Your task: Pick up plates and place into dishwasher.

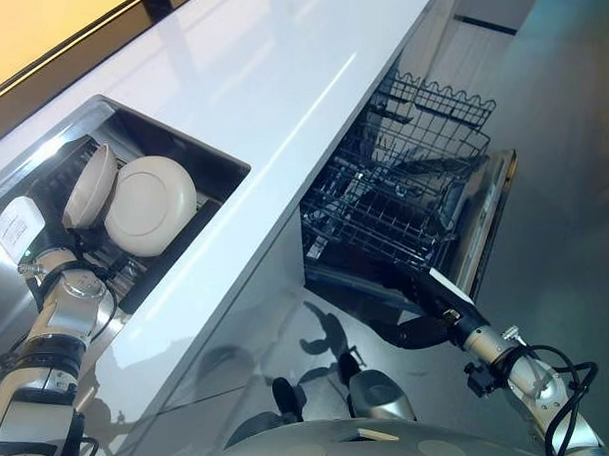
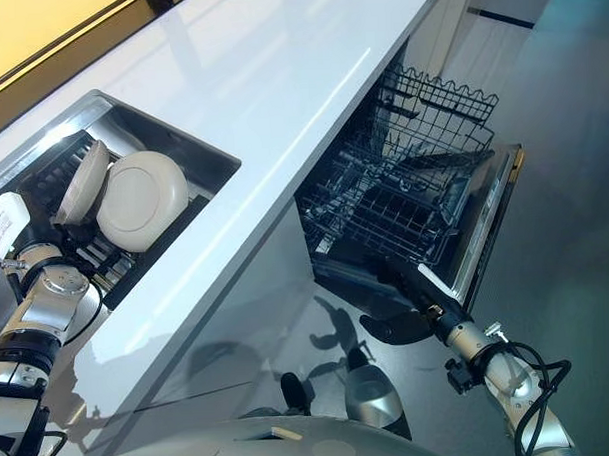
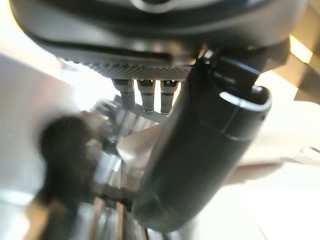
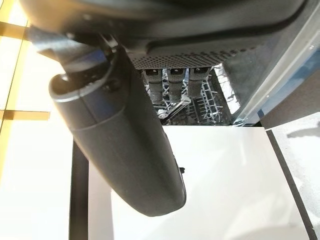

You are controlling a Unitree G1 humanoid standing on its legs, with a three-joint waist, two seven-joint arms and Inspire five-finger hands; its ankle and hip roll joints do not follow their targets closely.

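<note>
Two cream plates (image 1: pixel 149 205), one tilted on edge and one bottom up, in the sink (image 1: pixel 222 166) near the desk's (image 1: pixel 279 79) left end, likely stiff, slippery, breakable, best pinched at the rim; both hands' fingers are spread wide.

Left hand (image 1: pixel 19 230) is raised over the sink (image 1: pixel 207 161); right hand (image 1: pixel 420 331) is held low, well apart from it, thumb extended.

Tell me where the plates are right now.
In the left eye view the two cream plates sit, one tilted on edge and one bottom up, in the sink at the robot's left, just beyond the left hand, with the open dishwasher off to the right.
</note>
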